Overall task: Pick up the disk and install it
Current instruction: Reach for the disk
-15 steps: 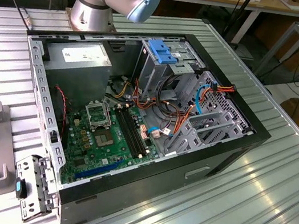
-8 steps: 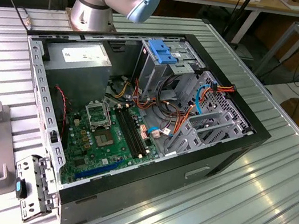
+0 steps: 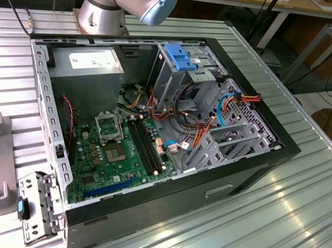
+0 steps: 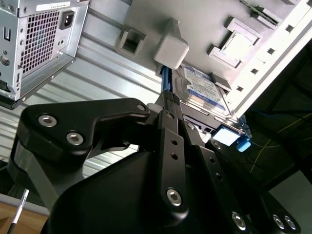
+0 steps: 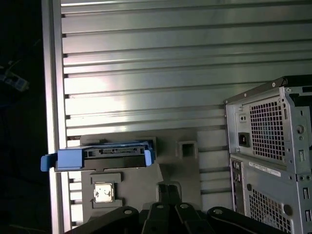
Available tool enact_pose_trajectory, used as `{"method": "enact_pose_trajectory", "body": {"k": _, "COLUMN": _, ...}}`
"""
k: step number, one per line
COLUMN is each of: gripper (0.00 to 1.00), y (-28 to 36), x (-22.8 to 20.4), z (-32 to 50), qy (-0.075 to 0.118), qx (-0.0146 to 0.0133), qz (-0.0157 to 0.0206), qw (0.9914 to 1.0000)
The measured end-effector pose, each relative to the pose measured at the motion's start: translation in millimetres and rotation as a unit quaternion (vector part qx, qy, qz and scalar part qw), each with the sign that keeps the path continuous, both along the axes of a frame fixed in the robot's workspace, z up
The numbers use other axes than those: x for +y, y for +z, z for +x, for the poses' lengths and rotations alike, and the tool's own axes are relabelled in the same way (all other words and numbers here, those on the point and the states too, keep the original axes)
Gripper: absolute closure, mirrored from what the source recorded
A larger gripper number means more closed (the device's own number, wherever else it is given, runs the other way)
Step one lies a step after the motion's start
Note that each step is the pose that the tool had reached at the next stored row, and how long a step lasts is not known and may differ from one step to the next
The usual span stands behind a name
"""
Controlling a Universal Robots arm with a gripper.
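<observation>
Grey fixture plate (image 5: pixel 187 168): disk (image 5: pixel 102 158) near fingers (image 5: pixel 163 197), apart

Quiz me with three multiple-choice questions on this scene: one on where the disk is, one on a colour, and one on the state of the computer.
1. Where is the disk?
A) on the floor
B) in a grey holder on the table
C) on a shelf

2. What colour are the disk's rails?
A) red
B) yellow
C) blue

3. The computer case is:
A) open
B) closed
C) wrapped in plastic

Answers:
1 B: both wrist views show the disk sitting in the grey holder on the ribbed table.
2 C: the rails round its edges are bright blue.
3 A: in the exterior view the side is off and the motherboard lies bare.
</observation>
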State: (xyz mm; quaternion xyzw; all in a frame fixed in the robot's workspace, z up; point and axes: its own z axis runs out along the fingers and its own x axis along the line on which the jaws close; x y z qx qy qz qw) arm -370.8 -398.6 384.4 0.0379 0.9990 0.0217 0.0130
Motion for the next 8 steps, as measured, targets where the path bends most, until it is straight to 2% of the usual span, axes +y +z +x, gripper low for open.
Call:
{"method": "enact_pose_trajectory", "body": {"k": 4, "gripper": 0.89, "y": -0.3, "x": 0.0, "z": -8.6, "qy": 0.0, "qx": 0.0, "qz": 0.0, "qw": 1.0}}
{"method": "enact_pose_trajectory", "body": {"k": 8, "gripper": 0.89, "y": -0.6, "x": 0.0, "z": -13.2, "qy": 0.0, "qx": 0.0, "qz": 0.0, "qw": 1.0}}
